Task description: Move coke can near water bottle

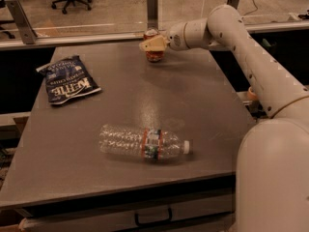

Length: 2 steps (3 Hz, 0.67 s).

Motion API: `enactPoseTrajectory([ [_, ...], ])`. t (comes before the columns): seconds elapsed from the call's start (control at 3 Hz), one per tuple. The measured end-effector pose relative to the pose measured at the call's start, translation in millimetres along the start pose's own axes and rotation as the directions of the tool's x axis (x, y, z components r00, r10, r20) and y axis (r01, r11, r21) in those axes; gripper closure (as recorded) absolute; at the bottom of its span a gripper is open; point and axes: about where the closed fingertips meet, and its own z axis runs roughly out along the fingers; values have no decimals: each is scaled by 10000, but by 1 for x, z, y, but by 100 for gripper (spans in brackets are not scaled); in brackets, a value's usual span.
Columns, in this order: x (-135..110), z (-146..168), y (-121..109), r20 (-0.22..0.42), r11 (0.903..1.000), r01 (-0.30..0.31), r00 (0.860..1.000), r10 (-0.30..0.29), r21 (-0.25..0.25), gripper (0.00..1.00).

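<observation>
The coke can point(154, 56) stands upright near the far edge of the grey table point(207, 110), right of centre. My gripper point(150, 44) is at the can, reaching in from the right, and its cream tip crosses the can's middle, so only the silver top and red bottom show. The water bottle point(140, 142) lies on its side near the table's front, with its white cap pointing right. The bottle is well apart from the can and from the gripper.
A dark blue chip bag point(67, 79) lies at the table's left. A rail with upright posts point(152, 6) runs just behind the far edge. My arm point(251, 57) spans the right side, and my base point(275, 178) fills the lower right corner.
</observation>
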Motion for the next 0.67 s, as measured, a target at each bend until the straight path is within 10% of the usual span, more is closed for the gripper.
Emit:
enactPoseTrajectory([
  [0.67,-29,-45,46,585,9912,1072,9930,-1028,-783,96],
])
